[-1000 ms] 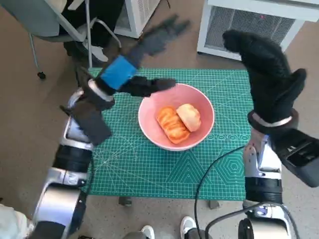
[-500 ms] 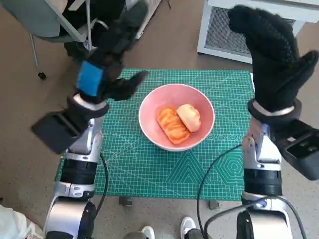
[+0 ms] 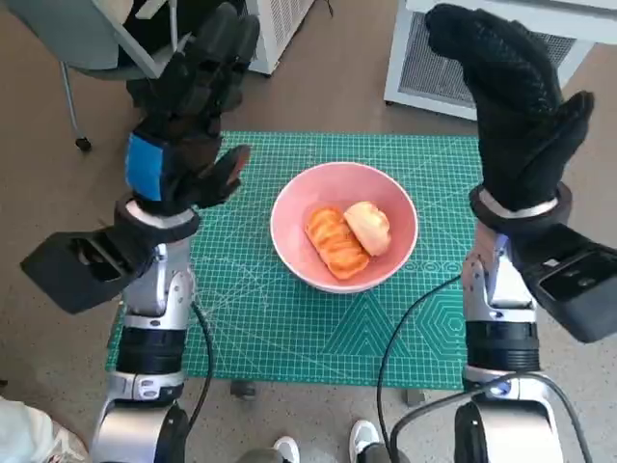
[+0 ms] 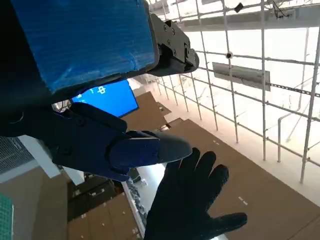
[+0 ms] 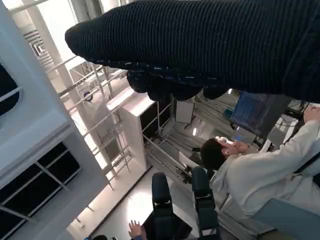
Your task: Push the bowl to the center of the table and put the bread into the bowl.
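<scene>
Mid-bench (image 3: 289,328), pink bowl (image 3: 294,207) holds bread (image 3: 345,236); left hand (image 3: 188,125) and right hand (image 3: 516,106) raised, fingers apart, holding nothing.

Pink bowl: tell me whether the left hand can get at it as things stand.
Probably yes. The left hand is raised, open and empty beside the pink bowl, and only bare green mat lies between them. The bread already sits inside.
</scene>
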{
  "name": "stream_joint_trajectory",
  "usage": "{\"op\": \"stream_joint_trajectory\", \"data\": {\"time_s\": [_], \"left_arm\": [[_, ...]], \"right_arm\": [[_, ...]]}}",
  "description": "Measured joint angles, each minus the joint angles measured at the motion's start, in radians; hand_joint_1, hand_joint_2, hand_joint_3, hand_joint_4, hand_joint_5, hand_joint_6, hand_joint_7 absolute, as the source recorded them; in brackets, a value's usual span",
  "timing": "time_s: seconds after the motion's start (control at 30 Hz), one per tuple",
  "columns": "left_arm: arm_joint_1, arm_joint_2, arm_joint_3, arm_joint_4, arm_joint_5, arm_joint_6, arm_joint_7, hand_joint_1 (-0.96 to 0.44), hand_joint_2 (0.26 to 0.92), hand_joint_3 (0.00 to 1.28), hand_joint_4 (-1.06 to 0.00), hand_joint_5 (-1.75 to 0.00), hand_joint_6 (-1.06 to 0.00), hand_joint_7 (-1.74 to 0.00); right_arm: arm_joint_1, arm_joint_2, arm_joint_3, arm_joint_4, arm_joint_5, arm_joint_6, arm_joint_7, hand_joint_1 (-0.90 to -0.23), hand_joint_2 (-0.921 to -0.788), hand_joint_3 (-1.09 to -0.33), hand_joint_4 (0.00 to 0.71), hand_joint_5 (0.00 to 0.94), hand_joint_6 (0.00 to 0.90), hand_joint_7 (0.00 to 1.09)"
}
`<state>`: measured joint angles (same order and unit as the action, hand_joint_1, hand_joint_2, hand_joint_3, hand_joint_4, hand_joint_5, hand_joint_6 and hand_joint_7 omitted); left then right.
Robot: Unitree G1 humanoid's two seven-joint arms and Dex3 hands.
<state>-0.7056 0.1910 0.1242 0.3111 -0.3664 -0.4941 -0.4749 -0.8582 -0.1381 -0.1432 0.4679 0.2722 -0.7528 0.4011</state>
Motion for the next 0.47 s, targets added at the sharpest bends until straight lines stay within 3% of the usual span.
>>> {"op": "stream_joint_trajectory", "data": {"time_s": [0.47], "left_arm": [[0.061, -0.005, 0.001, -0.077, 0.030, 0.028, 0.035, -0.64, 0.921, 0.35, -0.23, 0.00, -0.38, -0.03]], "right_arm": [[-0.004, -0.002, 0.006, 0.012, 0.003, -0.003, 0.011, -0.596, -0.921, -0.750, 0.223, 0.104, -0.001, 0.70]]}}
